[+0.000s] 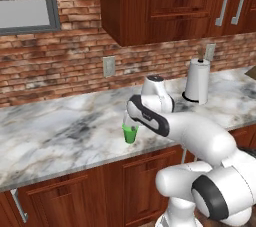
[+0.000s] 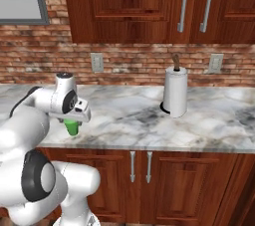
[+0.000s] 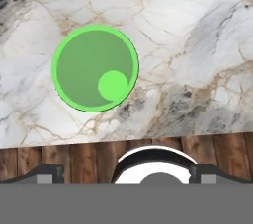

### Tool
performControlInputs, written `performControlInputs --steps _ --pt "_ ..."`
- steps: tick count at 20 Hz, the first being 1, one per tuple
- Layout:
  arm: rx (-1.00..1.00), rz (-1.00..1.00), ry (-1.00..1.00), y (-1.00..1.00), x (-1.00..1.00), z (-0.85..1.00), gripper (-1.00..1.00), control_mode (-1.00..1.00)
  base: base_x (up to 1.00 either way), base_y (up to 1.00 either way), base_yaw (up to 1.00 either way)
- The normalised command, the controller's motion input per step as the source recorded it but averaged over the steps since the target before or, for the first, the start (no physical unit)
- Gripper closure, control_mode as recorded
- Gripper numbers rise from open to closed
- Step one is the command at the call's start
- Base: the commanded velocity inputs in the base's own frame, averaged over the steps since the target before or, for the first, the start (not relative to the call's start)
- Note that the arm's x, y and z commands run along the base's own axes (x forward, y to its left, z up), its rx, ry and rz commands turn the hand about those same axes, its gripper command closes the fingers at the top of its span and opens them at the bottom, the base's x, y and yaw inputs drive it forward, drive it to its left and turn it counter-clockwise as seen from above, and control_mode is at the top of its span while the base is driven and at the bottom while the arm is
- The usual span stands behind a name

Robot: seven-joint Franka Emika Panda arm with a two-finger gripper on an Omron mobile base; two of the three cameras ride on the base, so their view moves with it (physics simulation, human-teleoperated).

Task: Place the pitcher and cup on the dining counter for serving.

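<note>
The fingers hang spread and empty above the worktop; the cup stands just beyond them.

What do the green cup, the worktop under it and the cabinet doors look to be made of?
The cup: probably plastic, given its uniform bright green and matte look with no glints. The worktop: polished marble or a marble-look stone, white with grey and tan veining. The cabinet doors: reddish-brown wood with visible grain and metal bar handles.
</note>
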Motion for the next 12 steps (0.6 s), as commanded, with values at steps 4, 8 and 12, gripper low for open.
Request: performControlInputs --steps 4,8,12 --pt "0.0 0.0 0.0 -0.04 0.17 -0.1 -1.0 -1.0 0.0 0.0 0.0" --pt "0.01 0.0 0.0 -0.16 0.21 -0.01 -1.0 -1.0 0.0 0.0 0.0" --pt "0.06 -0.01 0.0 -0.3 0.06 0.1 -1.0 -1.0 0.0 0.0 0.0"
